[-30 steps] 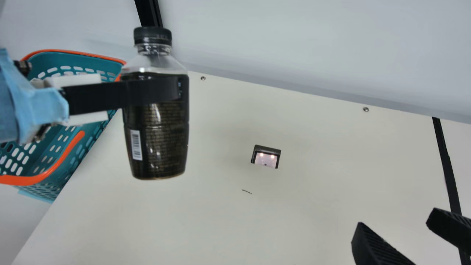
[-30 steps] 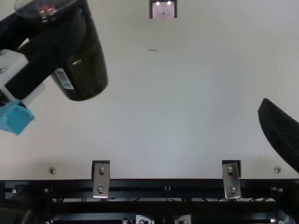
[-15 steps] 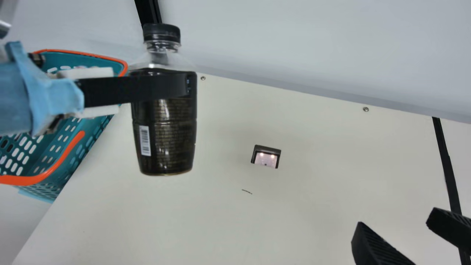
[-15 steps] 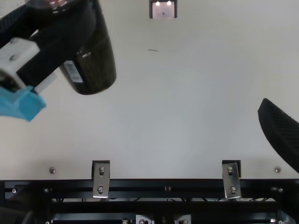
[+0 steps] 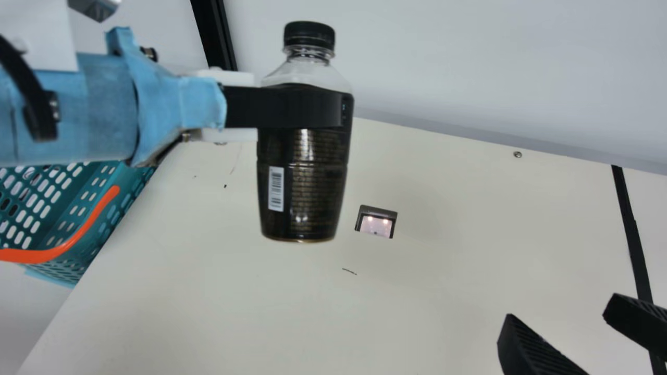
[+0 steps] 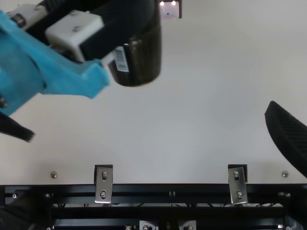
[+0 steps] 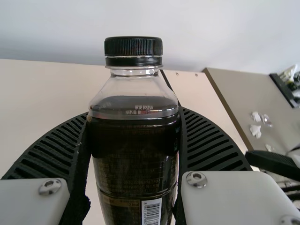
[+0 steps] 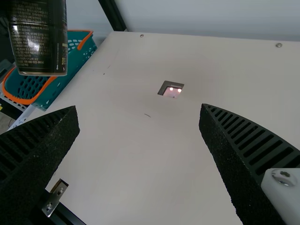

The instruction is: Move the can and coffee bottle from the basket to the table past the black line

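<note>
In the main view my left gripper [image 5: 312, 107] is shut on the coffee bottle [image 5: 305, 182], which hangs upright above the table, left of the black line [image 5: 630, 224]. The left wrist view has the capped bottle [image 7: 133, 154] between both ribbed pads of my left gripper [image 7: 134, 117]. My right gripper [image 5: 565, 312] stands open at the main view's lower right, near the black line; its fingers are wide apart in the right wrist view [image 8: 139, 110]. The teal basket [image 5: 112, 219] with orange trim is at the left, partly hidden behind my left arm.
A small dark-framed square fitting [image 5: 376, 221] with two lights sits in the middle of the table [image 5: 443, 271]. Along the near edge in the top view runs a black rail [image 6: 168, 190] with metal brackets. A pale wall rises behind the far edge.
My left gripper has carried the bottle to the right, away from the basket, and slightly upward in the main view. The right gripper has kept still.
</note>
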